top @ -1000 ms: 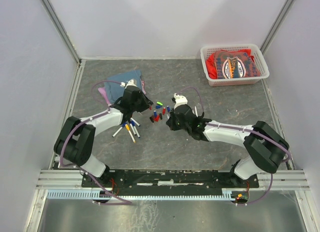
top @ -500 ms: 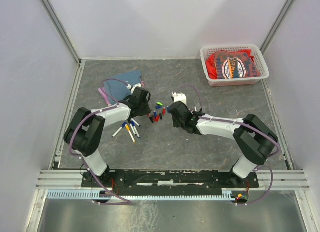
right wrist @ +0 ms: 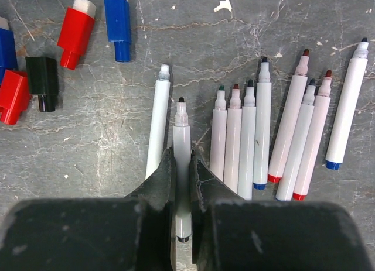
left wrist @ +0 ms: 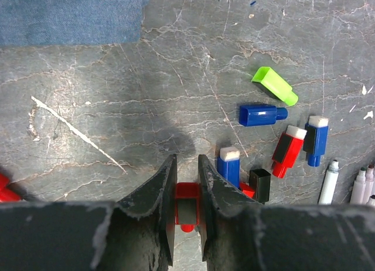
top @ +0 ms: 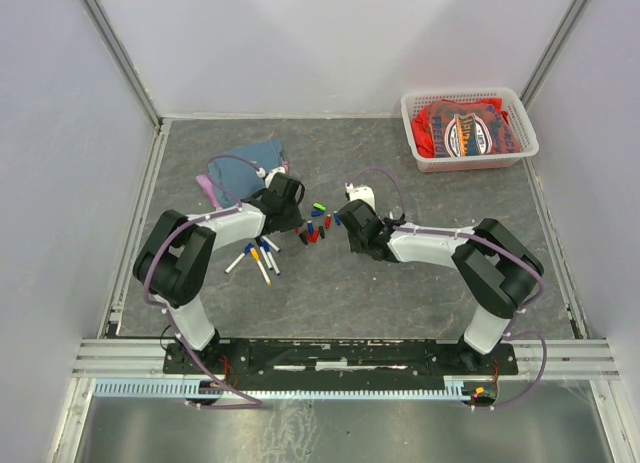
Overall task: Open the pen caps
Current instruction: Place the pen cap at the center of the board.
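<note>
Pen caps point(left wrist: 261, 115) scattered; left claw point(left wrist: 186, 165) clamps red cap point(left wrist: 187, 191); right claw point(right wrist: 182, 157) pinches uncapped pen point(right wrist: 182, 127).

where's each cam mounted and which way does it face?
Top external: above, behind the bases, looking down on table; left arm, right arm show.
Left wrist: on the arm, looks down past left fingers clamping red cap.
Right wrist: looks down past right fingers around white pen.
Shared: both wrists see black cap.
</note>
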{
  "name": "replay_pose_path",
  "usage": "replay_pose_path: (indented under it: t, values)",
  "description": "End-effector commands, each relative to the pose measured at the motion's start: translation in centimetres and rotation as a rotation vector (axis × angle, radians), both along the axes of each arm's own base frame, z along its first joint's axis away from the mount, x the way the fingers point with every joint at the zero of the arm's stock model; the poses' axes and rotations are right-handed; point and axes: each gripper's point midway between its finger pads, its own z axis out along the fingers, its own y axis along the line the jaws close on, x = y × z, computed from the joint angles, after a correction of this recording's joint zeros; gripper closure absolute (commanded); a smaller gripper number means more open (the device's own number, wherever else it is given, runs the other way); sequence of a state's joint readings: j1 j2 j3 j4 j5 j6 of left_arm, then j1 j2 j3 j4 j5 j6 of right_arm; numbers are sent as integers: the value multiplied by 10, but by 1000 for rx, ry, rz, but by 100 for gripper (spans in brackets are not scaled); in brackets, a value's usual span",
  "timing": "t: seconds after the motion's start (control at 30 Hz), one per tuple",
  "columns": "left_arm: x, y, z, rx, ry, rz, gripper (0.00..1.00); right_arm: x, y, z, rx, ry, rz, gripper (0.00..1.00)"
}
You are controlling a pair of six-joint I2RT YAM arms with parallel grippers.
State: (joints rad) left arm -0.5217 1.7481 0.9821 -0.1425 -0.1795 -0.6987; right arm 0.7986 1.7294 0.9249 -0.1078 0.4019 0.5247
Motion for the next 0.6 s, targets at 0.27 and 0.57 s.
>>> replay_pose_path:
  t: [0.27,0.57]
  values:
    - [10,-8,9,25,-39,-34,69,16,9,15,25,-36,-6,81]
    - [8,-7,13,21,-43,-30,67,15,7,19,27,-40,-8,75]
